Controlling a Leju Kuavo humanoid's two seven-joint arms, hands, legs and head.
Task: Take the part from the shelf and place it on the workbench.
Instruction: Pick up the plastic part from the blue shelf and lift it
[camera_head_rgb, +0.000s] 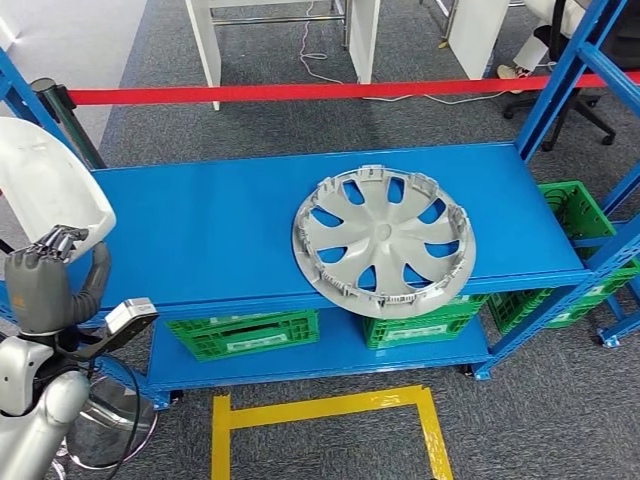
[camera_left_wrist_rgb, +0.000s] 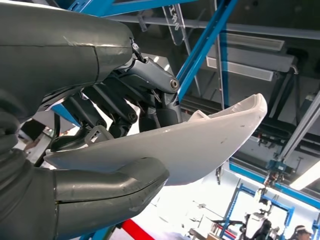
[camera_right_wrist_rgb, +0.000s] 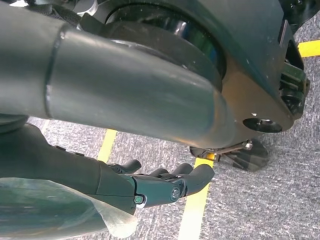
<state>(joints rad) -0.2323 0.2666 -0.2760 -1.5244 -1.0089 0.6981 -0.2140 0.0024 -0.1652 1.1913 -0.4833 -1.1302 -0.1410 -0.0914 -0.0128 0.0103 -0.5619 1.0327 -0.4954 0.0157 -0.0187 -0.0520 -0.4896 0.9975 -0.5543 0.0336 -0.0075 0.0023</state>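
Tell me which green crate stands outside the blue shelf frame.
The green crate at the far right, on the floor beyond the upright. The other crates sit on the lower shelf board, under the hubcap.

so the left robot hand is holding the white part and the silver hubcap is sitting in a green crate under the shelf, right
Not quite. The left robot hand does hold the white part, but the silver hubcap is not in a green crate. The head view shows it lying on top of the blue shelf, its front edge hanging slightly over the shelf's front lip, with the crates on the level below.
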